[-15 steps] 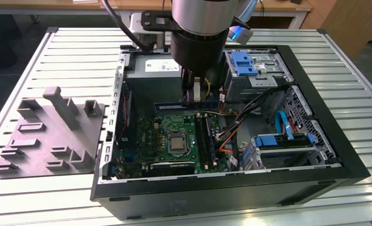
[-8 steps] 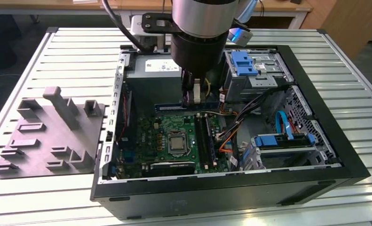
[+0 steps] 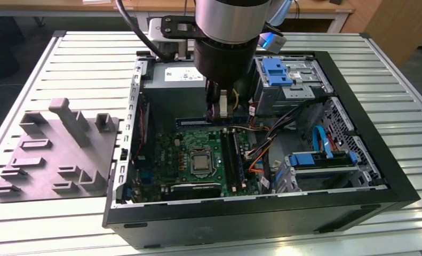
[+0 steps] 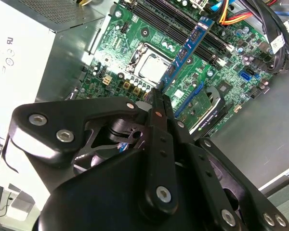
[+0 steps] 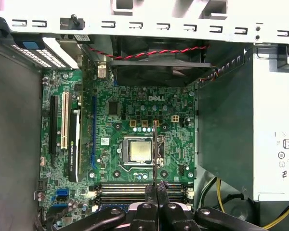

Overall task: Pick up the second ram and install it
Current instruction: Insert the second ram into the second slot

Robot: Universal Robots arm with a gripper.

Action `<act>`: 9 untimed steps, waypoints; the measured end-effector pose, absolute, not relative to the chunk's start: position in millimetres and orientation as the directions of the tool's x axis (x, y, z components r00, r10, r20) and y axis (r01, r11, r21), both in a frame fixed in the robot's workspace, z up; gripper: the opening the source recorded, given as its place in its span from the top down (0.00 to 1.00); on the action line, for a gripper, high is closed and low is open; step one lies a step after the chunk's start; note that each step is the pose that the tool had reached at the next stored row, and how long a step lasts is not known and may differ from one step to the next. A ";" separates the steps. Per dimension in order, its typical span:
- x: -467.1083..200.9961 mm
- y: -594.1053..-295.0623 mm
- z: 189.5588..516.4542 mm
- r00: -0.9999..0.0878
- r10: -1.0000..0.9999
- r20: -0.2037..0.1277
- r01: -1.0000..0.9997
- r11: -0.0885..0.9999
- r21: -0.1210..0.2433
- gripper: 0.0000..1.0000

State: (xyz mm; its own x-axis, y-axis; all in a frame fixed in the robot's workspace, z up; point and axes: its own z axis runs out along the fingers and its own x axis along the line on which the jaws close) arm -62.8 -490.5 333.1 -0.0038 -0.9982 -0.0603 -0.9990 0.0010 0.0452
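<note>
**Ram in the jaws, turned crosswise to its slots**

The gripper (image 3: 216,114) hangs inside the open computer case (image 3: 268,213), above the 12 o'clock edge of the motherboard (image 3: 189,146), and is closed on the second ram (image 3: 195,121). Both wrist views show the fingers (image 4: 156,98) pinched together on the strip's flat faces. That hold probably keeps the thin board on edge, so a long edge faces down toward the board.

In the first wrist view the ram (image 5: 154,154) shows as a thin dark line, so it stands on edge. It appears to be held near its middle. In the exterior view its long axis runs along the 9-to-3 line, with the free ends pointing to 9 and 3 o'clock. The memory slots (image 3: 230,152) run roughly 12 to 6, at 5 o'clock from the gripper. The second wrist view shows the same crossing: the ram (image 4: 185,50) lies across the slots (image 4: 183,24), above them and not seated.
</note>
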 end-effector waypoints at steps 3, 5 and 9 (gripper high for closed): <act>-62.8 -490.5 333.1 -0.004 -0.998 -0.060 -0.999 0.001 0.045 0.88; -62.8 -490.5 333.0 -0.004 -0.998 -0.060 -0.999 0.001 0.045 0.88; -62.8 -490.5 332.9 -0.012 -0.998 -0.060 -0.999 0.009 0.045 0.88</act>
State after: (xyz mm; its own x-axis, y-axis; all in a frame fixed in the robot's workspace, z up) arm -62.8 -490.5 332.9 -0.0117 -0.9981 -0.0603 -0.9989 0.0090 0.0452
